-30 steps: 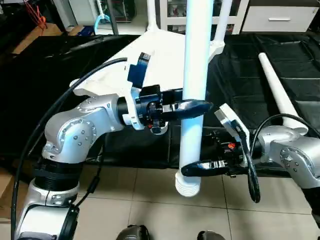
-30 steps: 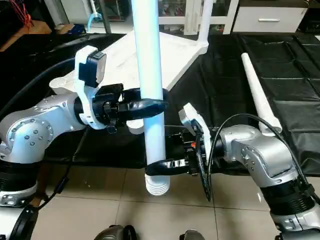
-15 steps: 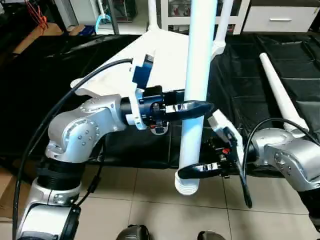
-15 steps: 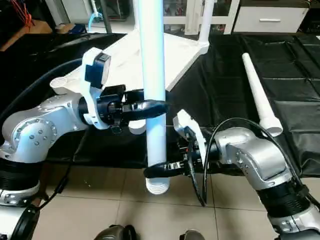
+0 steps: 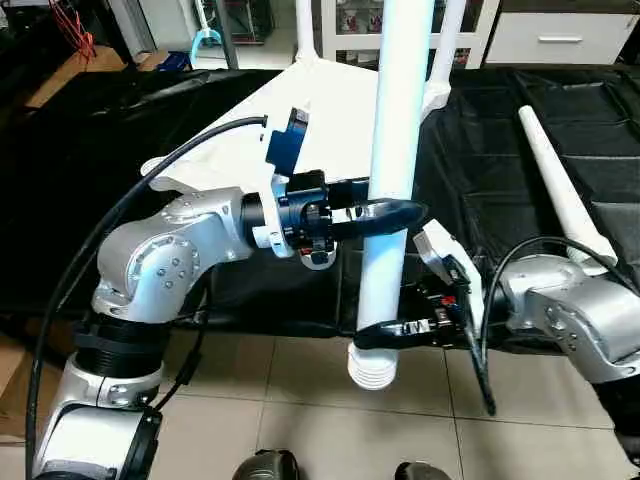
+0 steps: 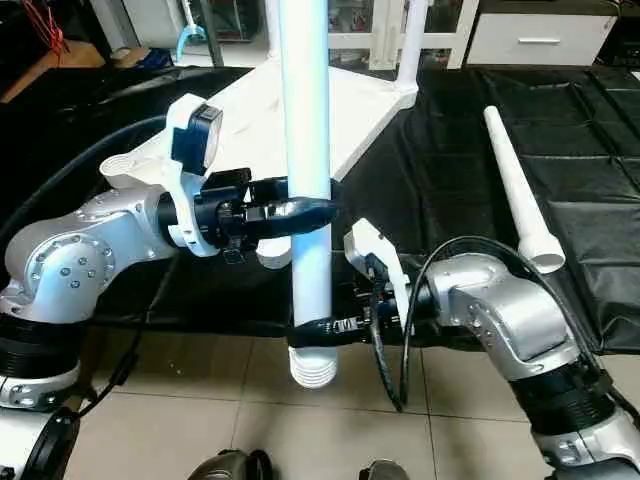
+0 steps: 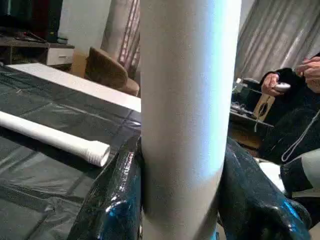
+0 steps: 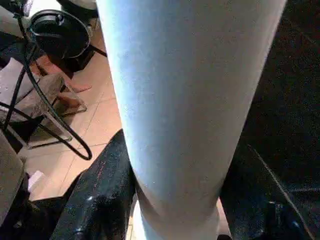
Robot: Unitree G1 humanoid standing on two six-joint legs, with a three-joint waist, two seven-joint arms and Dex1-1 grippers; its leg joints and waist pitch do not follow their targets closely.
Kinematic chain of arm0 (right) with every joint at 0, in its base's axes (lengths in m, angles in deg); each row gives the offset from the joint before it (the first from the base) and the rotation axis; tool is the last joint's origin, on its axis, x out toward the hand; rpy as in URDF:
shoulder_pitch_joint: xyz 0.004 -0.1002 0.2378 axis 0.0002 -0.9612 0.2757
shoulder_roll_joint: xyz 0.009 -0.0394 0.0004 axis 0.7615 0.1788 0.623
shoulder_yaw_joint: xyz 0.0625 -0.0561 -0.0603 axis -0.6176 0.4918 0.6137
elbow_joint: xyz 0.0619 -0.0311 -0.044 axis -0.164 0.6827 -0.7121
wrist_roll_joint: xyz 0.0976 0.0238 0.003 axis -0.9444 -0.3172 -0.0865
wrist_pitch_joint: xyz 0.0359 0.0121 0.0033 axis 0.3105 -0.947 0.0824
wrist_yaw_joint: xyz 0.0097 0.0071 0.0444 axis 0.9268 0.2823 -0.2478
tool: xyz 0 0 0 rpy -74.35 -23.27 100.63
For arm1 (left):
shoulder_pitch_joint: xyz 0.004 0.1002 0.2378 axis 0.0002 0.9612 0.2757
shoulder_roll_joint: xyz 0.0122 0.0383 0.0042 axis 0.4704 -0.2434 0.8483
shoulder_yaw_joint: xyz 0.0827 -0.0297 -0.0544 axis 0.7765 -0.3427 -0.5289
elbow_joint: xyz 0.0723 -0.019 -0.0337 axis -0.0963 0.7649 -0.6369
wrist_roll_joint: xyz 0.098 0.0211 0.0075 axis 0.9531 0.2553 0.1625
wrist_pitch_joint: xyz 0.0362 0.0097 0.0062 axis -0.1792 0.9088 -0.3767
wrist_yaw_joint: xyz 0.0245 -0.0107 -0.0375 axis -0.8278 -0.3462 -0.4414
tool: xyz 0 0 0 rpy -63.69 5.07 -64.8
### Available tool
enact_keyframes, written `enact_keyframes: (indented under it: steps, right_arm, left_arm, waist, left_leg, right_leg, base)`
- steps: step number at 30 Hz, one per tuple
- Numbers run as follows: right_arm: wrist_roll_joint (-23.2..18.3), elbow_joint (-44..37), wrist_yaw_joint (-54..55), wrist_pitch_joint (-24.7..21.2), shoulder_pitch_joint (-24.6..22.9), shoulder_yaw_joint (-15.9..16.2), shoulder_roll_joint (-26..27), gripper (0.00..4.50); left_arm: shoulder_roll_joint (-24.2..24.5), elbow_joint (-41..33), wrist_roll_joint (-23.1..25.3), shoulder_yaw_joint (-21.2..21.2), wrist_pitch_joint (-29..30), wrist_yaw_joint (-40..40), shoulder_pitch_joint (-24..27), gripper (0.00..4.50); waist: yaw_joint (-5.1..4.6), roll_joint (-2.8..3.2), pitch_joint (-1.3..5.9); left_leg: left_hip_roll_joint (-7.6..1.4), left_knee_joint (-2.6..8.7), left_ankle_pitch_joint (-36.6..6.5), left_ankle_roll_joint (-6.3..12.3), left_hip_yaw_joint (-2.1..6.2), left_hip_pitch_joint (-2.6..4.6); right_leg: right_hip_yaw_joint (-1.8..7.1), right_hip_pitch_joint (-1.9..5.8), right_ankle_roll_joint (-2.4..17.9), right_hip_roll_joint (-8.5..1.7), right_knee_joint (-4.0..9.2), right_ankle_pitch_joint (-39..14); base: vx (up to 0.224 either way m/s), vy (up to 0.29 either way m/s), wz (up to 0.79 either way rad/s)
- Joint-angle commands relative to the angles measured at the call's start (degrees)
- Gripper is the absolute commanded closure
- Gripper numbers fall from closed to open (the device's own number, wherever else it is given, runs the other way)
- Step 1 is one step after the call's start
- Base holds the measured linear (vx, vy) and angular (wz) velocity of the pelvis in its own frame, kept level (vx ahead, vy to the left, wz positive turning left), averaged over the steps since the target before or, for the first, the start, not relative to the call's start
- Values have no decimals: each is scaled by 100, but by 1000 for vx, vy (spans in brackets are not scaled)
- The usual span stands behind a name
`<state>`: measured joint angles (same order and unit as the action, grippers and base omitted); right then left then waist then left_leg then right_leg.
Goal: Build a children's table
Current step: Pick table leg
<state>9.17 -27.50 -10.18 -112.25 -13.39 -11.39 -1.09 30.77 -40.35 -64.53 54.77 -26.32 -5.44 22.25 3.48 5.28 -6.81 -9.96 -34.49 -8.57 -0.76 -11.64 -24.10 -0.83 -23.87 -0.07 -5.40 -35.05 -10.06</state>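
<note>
From the head, the left gripper (image 5: 385, 212) grasps the upright leg (image 5: 390, 180) mid-shaft, likely to steady it, while the right gripper (image 5: 385, 333) clasps it just above the ribbed end. The tabletop (image 6: 300, 110) lies beyond; a spare leg (image 6: 515, 185) rests on the black sheet (image 6: 590, 180). At the left wrist, fingers (image 7: 112, 200) flank the leg; a person (image 7: 300, 125) sits behind. At the right wrist, fingers (image 8: 100, 195) hug it.

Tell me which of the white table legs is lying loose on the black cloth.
The leg on the robot's right lies flat on the black cloth, untouched. The other nearby leg stands upright, clamped by the left gripper above and the right gripper near its ribbed end.
</note>
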Motion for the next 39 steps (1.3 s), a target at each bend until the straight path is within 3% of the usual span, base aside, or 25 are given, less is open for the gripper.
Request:
enact_keyframes:
  steps: [1, 2, 6, 7, 11, 16, 19, 20, 22, 24, 28, 30, 31, 32, 34, 36, 38, 39]
  right_arm:
    - [-41, 37, 76, 43, -19, -64, 80, 259]
    - [-40, 45, 82, 53, -13, -80, 83, 259]
    - [-55, 52, 44, 63, 0, -154, 71, 259]
    - [-84, 43, 22, 54, 11, -194, 60, 262]
    - [-109, 40, 8, 56, 25, -227, 55, 263]
    - [-80, 130, 137, 183, 70, -356, 117, 263]
    - [-83, 311, 334, 280, 153, -548, 233, 263]
    - [-107, 336, 339, 283, 165, -585, 264, 263]
    - [-127, 354, 358, 299, 181, -611, 328, 264]
    - [-123, 359, 400, 340, 202, -611, 404, 264]
    - [-56, 516, 820, 566, 314, -873, 667, 264]
    - [-2, 626, 998, 661, 360, -980, 744, 264]
    - [266, 848, 1539, 1005, 418, -1198, 895, 264]
    - [296, 864, 1593, 1040, 419, -1218, 907, 264]
    - [542, 912, 2093, 1331, 353, -1405, 1034, 264]
    - [598, 808, 2264, 1418, 259, -1488, 1073, 264]
    - [729, 632, 2492, 1486, 121, -1536, 1067, 264]
    - [932, 532, 2687, 1577, 46, -1500, 1040, 264]
  left_arm:
    - [119, 20, 195, -118, -70, -172, -85, 277]
    - [125, 48, 185, -165, -59, -212, -82, 207]
    - [160, 209, 227, -307, -77, -349, -102, 207]
    - [227, 215, 180, -363, -34, -305, -98, 176]
    - [295, 194, 88, -436, 17, -219, -86, 171]
    - [295, 313, 192, -644, -298, -354, -107, 127]
    - [355, 278, 3, -844, -273, -272, -104, 129]
    - [385, 184, -69, -843, -241, -179, -83, 129]
    - [401, 57, -190, -827, -145, -73, -60, 129]
    - [410, -3, -209, -774, -48, -71, -55, 129]
    - [436, 98, 116, -832, -262, -428, -30, 129]
    - [405, 137, 242, -936, -402, -641, -26, 129]
    - [312, 272, 668, -1370, -743, -1636, -5, 129]
    - [305, 285, 718, -1421, -773, -1758, 1, 129]
    - [385, 237, 1309, -1787, -1059, -2663, 238, 129]
    - [450, 23, 1442, -1932, -821, -3008, 492, 129]
    - [458, -350, 1703, -2070, -710, -3390, 849, 129]
    - [425, -553, 1883, -2112, -736, -3559, 1049, 129]
  waist:
    - [13, -107, 514]
    - [10, -114, 512]
    - [8, -111, 522]
    - [15, -111, 530]
    - [19, -110, 539]
    - [39, -132, 560]
    - [36, -134, 581]
    - [42, -155, 622]
    - [49, -132, 609]
    - [70, -121, 652]
    - [81, -99, 653]
    - [76, -95, 647]
    - [71, -77, 631]
    - [57, -89, 629]
    - [53, -84, 637]
    - [10, -93, 643]
    - [1, -66, 658]
    - [-4, -83, 656]
  left_leg:
    - [-225, 375, -1163, 284, 135, 240]
    - [-221, 377, -1178, 284, 134, 239]
    - [-210, 367, -1173, 281, 134, 241]
    - [-215, 368, -1130, 279, 138, 236]
    - [-213, 360, -1069, 317, 134, 234]
    - [-221, 348, -1034, 337, 135, 233]
    - [-204, 330, -993, 316, 127, 225]
    - [-204, 321, -989, 309, 129, 231]
    - [-210, 322, -994, 300, 127, 241]
    - [-219, 307, -916, 303, 125, 242]
    - [-216, 308, -1074, 247, 125, 242]
    - [-218, 313, -1276, 134, 128, 255]
    - [-227, 322, -1447, -42, 132, 267]
    - [-217, 322, -1491, -93, 134, 259]
    - [-213, 330, -1584, -196, 158, 253]
    - [-187, 339, -1585, -196, 166, 243]
    - [-222, 349, -1525, -163, 187, 247]
    - [-220, 353, -1476, -125, 187, 228]
  right_leg:
    - [88, 238, 1404, -191, 370, -1163]
    - [85, 236, 1405, -187, 373, -1170]
    - [81, 247, 1413, -186, 372, -1132]
    - [78, 255, 1416, -190, 363, -1098]
    - [74, 253, 1459, -182, 344, -990]
    - [76, 264, 1464, -198, 341, -1015]
    - [70, 256, 1486, -195, 325, -990]
    - [62, 277, 1494, -198, 313, -1004]
    - [64, 252, 1476, -191, 315, -1046]
    - [58, 255, 1506, -191, 287, -920]
    - [60, 238, 1450, -183, 293, -1033]
    - [69, 220, 1378, -195, 317, -1274]
    - [72, 197, 1282, -178, 327, -1433]
    - [72, 201, 1257, -175, 327, -1462]
    - [68, 219, 1088, -180, 335, -1611]
    - [59, 221, 908, -166, 346, -1704]
    - [58, 215, 909, -172, 339, -1579]
    - [50, 207, 901, -161, 343, -1507]
  base:
    - [0, 0, 0]
    - [0, 0, 0]
    - [0, 0, 0]
    - [0, 0, 0]
    - [0, 0, 0]
    - [0, 0, 0]
    - [0, 0, 0]
    - [0, 0, 0]
    - [0, 0, 0]
    - [0, 0, 0]
    - [0, 0, 0]
    - [0, 0, 0]
    - [0, 0, 0]
    - [0, 0, 0]
    - [0, 0, 0]
    - [0, 0, 0]
    - [0, 0, 0]
    - [0, 0, 0]
